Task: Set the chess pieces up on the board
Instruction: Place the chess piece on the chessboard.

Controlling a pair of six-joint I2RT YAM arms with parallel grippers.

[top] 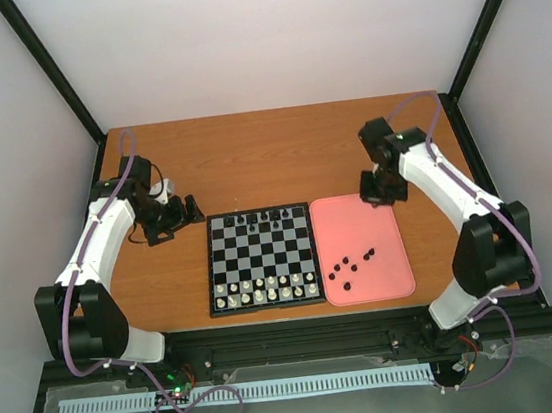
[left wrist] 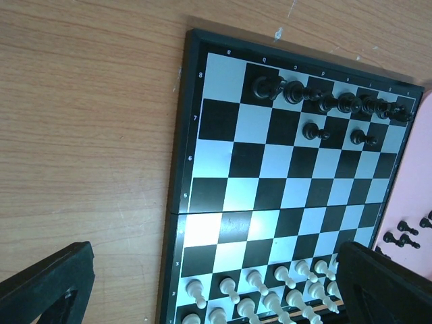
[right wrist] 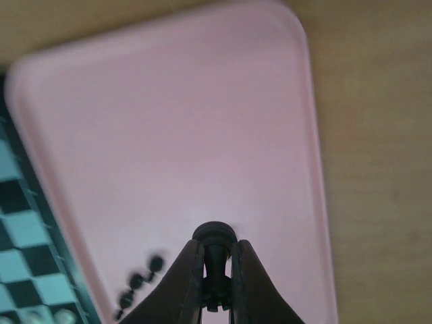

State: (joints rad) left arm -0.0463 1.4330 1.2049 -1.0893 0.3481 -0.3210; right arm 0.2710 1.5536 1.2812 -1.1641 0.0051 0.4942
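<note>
On the wooden counter (top: 250,159), between the two arms, lies the board (top: 262,254), and the pink tray (top: 359,226) lies just beside it on the right, their edges almost touching. White pieces (top: 266,288) fill the two rows of the board nearest to the arm bases. Along the far row stand several black chess pieces (left wrist: 324,101), and two more black pawns (left wrist: 312,130) stand one row nearer. The far-left corner squares carry nothing.

A handful of loose black pieces (top: 348,263) lie in the near half of the tray, close to each other, with two a little apart toward the right. How each of them lies is too small to tell.

The right end effector (top: 379,192) hangs over the far right corner of the tray. Its two fingers are pressed together on one black chess piece (right wrist: 214,236), whose round base sticks out just past the fingertips. The wrist view is blurred, but this piece is well above the tray floor.

The left end effector (top: 172,219) is over the bare counter, left of the far-left corner of the board. Its fingers (left wrist: 47,283) stand wide apart with nothing between them, and its camera looks along the board from the left side.
</note>
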